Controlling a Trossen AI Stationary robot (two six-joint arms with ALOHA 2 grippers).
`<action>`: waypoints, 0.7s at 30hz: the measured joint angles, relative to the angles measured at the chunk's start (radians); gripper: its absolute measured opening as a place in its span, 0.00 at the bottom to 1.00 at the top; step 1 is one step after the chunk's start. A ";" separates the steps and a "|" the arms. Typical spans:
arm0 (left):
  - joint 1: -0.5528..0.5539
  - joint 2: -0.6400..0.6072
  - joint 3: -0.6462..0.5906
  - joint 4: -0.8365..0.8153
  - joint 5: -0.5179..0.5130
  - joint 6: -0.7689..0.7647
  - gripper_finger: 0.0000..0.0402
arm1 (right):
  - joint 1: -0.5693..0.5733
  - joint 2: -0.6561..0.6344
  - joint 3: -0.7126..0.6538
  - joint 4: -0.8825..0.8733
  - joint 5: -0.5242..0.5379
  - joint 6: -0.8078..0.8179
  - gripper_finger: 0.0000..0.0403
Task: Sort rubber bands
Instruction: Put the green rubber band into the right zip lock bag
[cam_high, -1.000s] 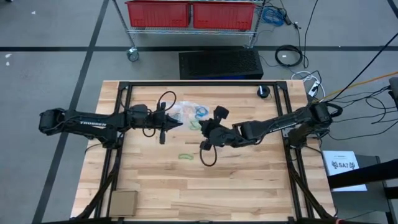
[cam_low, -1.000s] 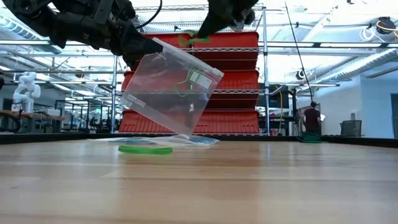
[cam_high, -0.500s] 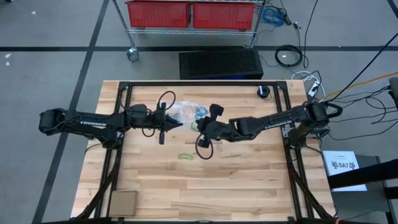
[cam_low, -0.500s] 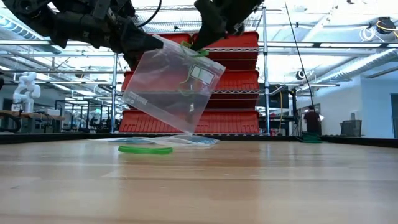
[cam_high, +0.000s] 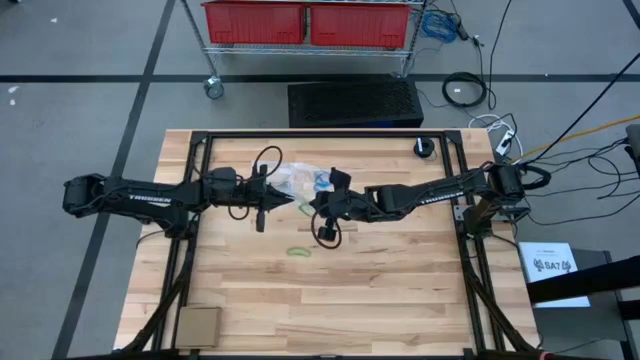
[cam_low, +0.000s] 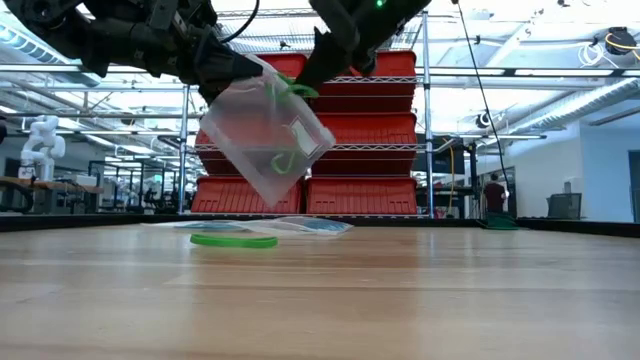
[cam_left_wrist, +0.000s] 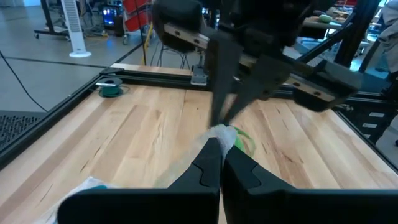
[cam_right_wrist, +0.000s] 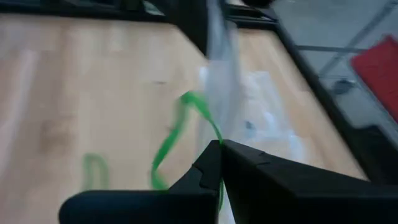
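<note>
Table: pale wooden plank table (cam_high: 390, 290) inside a black metal frame (cam_high: 330, 133).
Surroundings on the table: small dark round object (cam_high: 424, 149) near the far right corner; flat brown cardboard square (cam_high: 198, 326) at the near left corner.
Beyond the table: wire rack with red plastic bins (cam_high: 305, 22) and a black mat (cam_high: 355, 101) on the grey floor; coiled black cables (cam_high: 465, 90) to the right; a person (cam_low: 493, 197) standing far back in the room.
In the way: both arms meeting over the table's middle, covering part of the pile there; second clear plastic bag (cam_high: 300, 180) lying flat under them with blue rubber bands (cam_high: 322, 181) on it.
Held container: clear plastic zip bag (cam_low: 268, 140) hanging tilted above the table, clear of the surface.
Bag contents: green rubber band (cam_low: 282, 161) visible low inside through the plastic.
Left end effector (cam_high: 292, 198): fingers closed, pinching the clear zip bag's top edge.
Right end effector (cam_high: 317, 199): fingers closed on a thin green rubber band (cam_right_wrist: 186, 124), right at the bag's mouth; band partly draped against the plastic.
Loose band: another green rubber loop (cam_high: 298, 251) lying flat on the bare table, nearer the front, apart from both arms and just below the hanging bag in the low view.
</note>
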 joint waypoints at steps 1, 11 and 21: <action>0.000 0.000 0.000 0.000 0.000 0.000 0.00 | 0.006 -0.007 0.000 -0.011 0.036 -0.001 0.00; -0.013 0.000 0.000 -0.006 -0.010 -0.027 0.00 | 0.076 -0.094 0.000 -0.033 0.315 -0.079 0.00; -0.028 0.000 0.000 0.011 -0.025 -0.052 0.00 | 0.106 -0.081 0.000 -0.007 0.368 -0.122 0.00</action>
